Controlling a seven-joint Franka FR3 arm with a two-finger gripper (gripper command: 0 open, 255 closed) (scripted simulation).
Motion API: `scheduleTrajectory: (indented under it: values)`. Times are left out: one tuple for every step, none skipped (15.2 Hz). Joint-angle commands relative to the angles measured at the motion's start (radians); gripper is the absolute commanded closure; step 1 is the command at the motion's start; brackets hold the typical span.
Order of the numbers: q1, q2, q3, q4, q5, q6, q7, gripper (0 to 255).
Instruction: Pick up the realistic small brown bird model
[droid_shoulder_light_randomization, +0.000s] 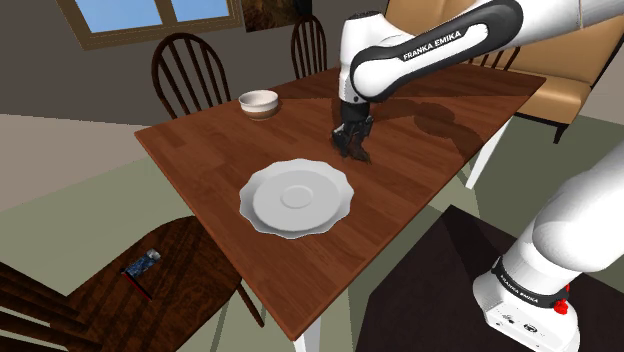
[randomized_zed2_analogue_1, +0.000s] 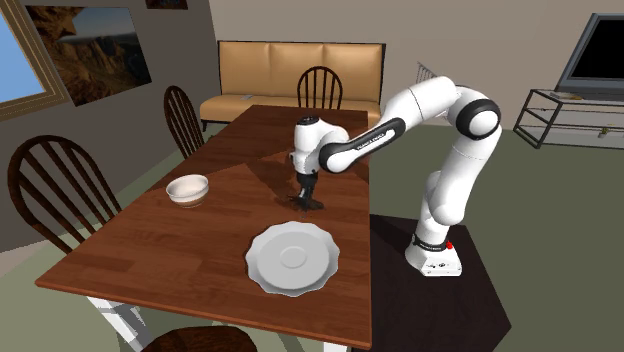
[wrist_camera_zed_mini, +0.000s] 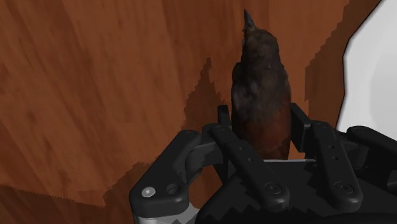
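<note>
— Found the brown bird (wrist_camera_zed_mini: 261, 95) where?

— Just beyond the far rim of the white scalloped plate (droid_shoulder_light_randomization: 258, 205), about mid-tabletop (droid_shoulder_light_randomization: 200, 140). Noted a pale bowl (droid_shoulder_light_randomization: 259, 101) farther off, toward the shoulder view's left. Pinched low on the body between the jaws, with head and beak poking out past them.

— Judged to handle how?

— Probably light and rigid, being a small model. Smooth rounded flanks, so likely to slip or twist under a loose squeeze. Thin beak likely fragile. Best gripped across the broad belly, much as seen there.

— Missed anything?

— Couldn't see feet or tail behind the jaws. Couldn't tell whether lifted clear of the wood or resting on it. From both outer views, made out as little more than a dark lump under the hand.
</note>
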Motion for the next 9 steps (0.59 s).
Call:
scheduleTrajectory:
  values:
    - [0.0,-0.01,-0.001,0.018,0.003,-0.028,-0.003,255]
    - [0.0,-0.014,-0.002,0.027,0.004,-0.041,-0.004,255]
    - [0.0,-0.018,-0.002,0.037,0.005,-0.055,-0.005,255]
    - [0.0,-0.022,-0.003,0.047,0.006,-0.069,-0.007,255]
    - [0.0,-0.026,-0.003,0.057,0.007,-0.082,-0.008,255]
    - [0.0,-0.029,-0.004,0.067,0.007,-0.096,-0.009,255]
    - [0.0,-0.033,-0.004,0.077,0.008,-0.109,-0.01,255]
    - [0.0,-0.033,-0.005,0.079,0.008,-0.111,-0.01,255]
    - [0.0,-0.033,-0.005,0.079,0.008,-0.111,-0.01,255]
